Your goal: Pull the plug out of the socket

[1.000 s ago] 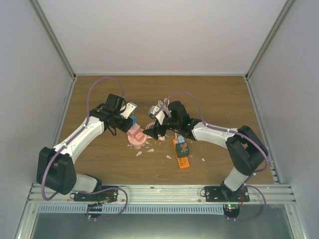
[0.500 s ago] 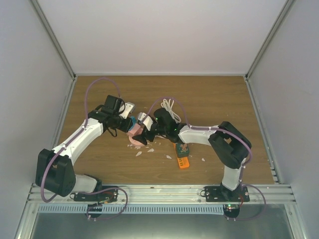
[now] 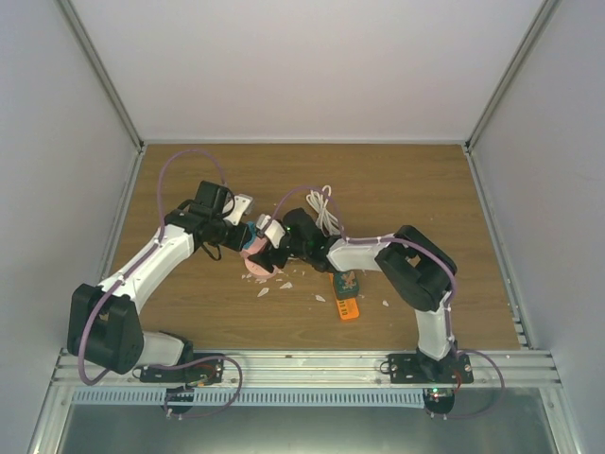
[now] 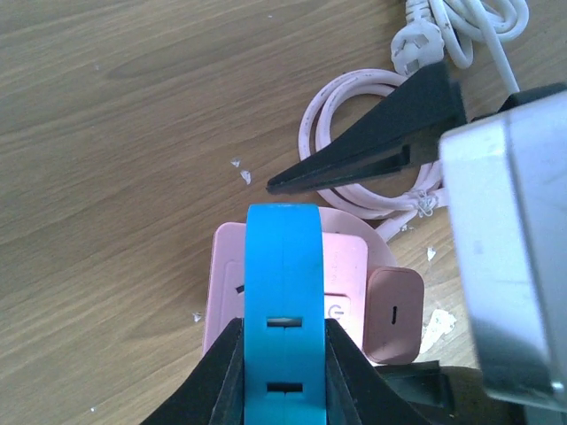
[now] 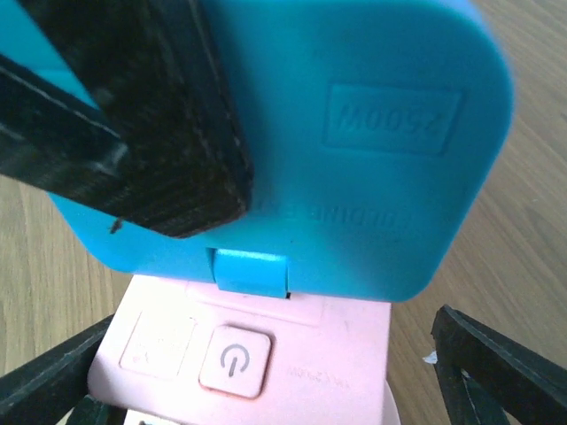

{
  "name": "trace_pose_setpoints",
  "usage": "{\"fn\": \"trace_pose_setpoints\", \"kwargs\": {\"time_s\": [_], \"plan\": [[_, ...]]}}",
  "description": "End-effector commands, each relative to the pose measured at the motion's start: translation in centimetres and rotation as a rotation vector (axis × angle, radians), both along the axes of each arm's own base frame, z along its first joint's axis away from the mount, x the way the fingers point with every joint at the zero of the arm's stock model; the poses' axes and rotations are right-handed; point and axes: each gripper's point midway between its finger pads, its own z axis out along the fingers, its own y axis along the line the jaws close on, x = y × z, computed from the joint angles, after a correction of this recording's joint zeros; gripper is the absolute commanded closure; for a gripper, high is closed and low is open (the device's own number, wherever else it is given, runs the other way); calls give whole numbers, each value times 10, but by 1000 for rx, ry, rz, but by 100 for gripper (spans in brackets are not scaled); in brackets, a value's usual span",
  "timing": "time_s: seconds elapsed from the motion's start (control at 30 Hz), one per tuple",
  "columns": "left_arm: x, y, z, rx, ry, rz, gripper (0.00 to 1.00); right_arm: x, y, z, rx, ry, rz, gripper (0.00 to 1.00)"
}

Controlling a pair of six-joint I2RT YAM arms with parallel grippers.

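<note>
We clamp the blue plug (image 4: 282,257) in the left gripper (image 4: 282,376), upright in the pink socket (image 4: 350,257) — the right gripper (image 5: 266,381), jaws apart, straddles the socket just below it.

plug (image 4: 282,301): blue, upright, seated on socket | socket (image 4: 347,261): pink, square, lying flat

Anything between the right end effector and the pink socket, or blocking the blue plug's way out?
Nothing visible. The right end effector straddles the pink socket, open; the left end effector is shut on the blue plug.
</note>
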Motion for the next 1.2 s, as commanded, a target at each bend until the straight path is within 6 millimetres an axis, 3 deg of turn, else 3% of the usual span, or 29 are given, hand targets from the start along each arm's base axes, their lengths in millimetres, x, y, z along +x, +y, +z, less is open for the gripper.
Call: {"fn": "trace_pose_setpoints", "kwargs": {"time_s": [0.0,0.3,0.4,0.53,0.93,1.17], "plan": [[-8,-2,-13,-43,79,12,100,9,11,4,17,-55,-30,12],[-5,6,-15,-67,105,43,100,14,12,2,5,-82,-53,31],[-5,6,-12,-98,110,39,100,14,11,-2,-12,-81,-52,42],[-6,3,-3,-154,110,22,100,11,6,-11,-46,-78,-45,50],[-7,3,19,-325,129,19,100,2,-10,-27,-99,-67,-44,59],[-5,10,18,-344,141,47,100,2,-17,-27,-106,-64,-54,60]]}}
